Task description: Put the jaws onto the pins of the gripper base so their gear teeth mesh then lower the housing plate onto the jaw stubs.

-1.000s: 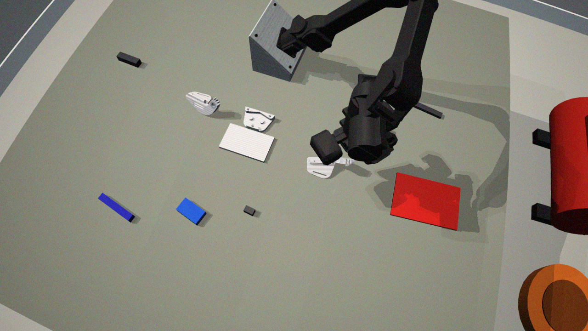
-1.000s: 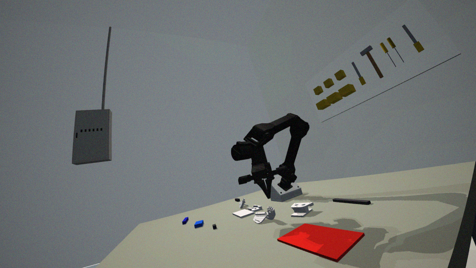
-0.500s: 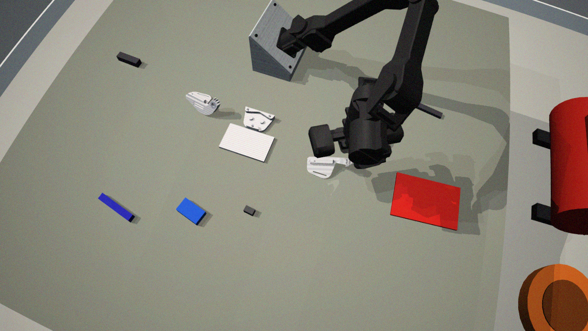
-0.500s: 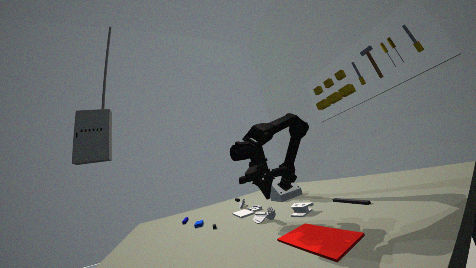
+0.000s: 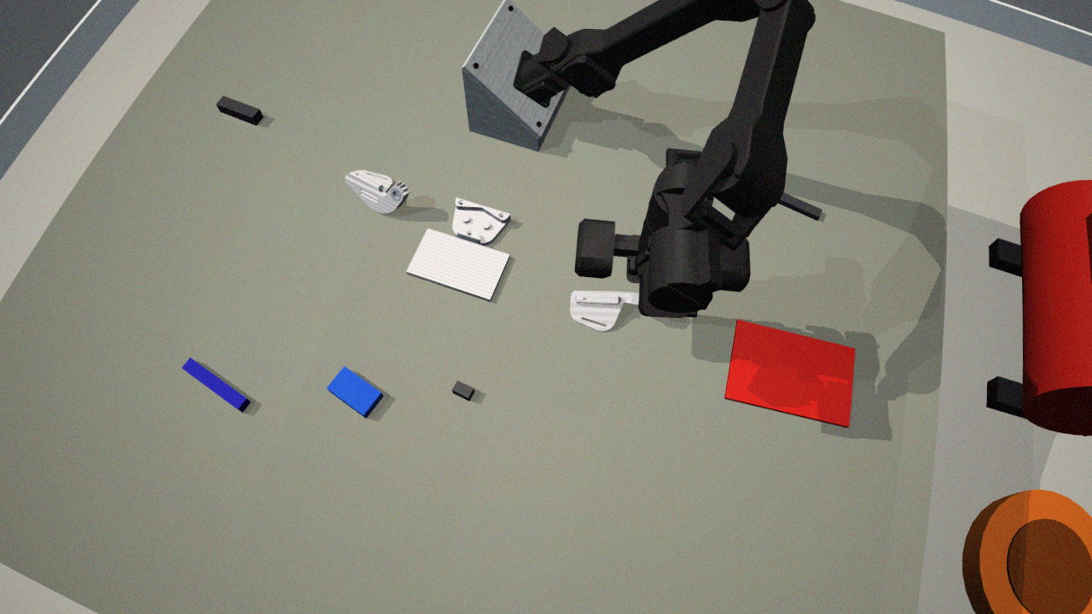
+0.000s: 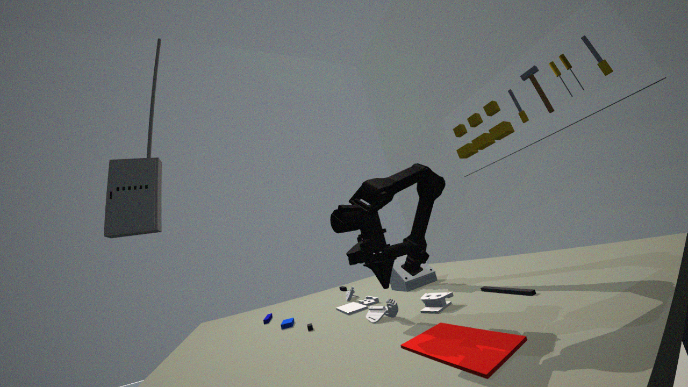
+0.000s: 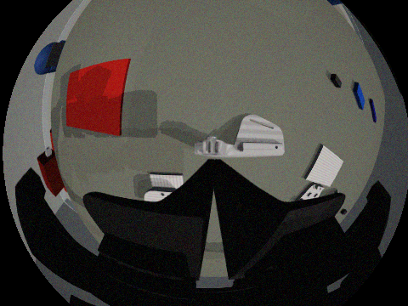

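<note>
My gripper (image 6: 386,287) (image 7: 213,165) is shut with nothing between its fingertips. It hangs above the table near the toothed end of one white jaw (image 5: 597,315) (image 6: 375,314) (image 7: 255,133); the arm covers part of that jaw in the top view. The other white jaw (image 5: 370,190) (image 6: 350,294) lies farther left. The white gripper base (image 5: 477,217) (image 6: 368,300) (image 7: 312,191) shows two pins, with no jaw on them. The white housing plate (image 6: 435,302) (image 7: 166,180) stands apart, with two holes in its top; the arm hides it in the top view.
A flat white rectangle (image 5: 458,263) (image 6: 351,308) (image 7: 325,166) lies against the base. A red plate (image 5: 790,373) (image 6: 464,347) (image 7: 95,102) lies right of the near jaw. A blue block (image 5: 355,390), a dark blue bar (image 5: 216,384) and small black blocks lie left. A black bar (image 6: 508,290) lies behind.
</note>
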{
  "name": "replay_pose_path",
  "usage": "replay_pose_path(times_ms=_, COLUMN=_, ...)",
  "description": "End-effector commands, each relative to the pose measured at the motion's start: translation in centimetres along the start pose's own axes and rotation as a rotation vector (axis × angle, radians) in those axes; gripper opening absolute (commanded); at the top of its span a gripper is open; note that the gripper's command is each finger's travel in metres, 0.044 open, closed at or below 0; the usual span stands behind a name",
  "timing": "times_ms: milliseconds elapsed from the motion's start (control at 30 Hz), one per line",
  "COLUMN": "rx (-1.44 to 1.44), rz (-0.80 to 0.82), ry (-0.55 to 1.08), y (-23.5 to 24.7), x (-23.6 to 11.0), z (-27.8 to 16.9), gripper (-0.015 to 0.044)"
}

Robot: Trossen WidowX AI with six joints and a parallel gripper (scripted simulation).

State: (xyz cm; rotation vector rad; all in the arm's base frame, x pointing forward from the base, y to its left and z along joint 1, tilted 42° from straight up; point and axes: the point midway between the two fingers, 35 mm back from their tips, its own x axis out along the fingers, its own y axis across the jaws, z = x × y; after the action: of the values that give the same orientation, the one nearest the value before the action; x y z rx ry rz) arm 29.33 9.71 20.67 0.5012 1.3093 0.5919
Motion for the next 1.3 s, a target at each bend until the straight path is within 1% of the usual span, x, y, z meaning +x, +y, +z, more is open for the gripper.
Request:
replay_pose_path(times_ms=0, rx=0.088, rz=0.000, ry=-0.003, y=0.1, x=-0.1, z=0.3, gripper=0.0000)
replay_pose_path(times_ms=1267, rx=0.884, rz=0.002, ry=-0.003, y=0.3, x=0.1, z=1.8, gripper=0.0000)
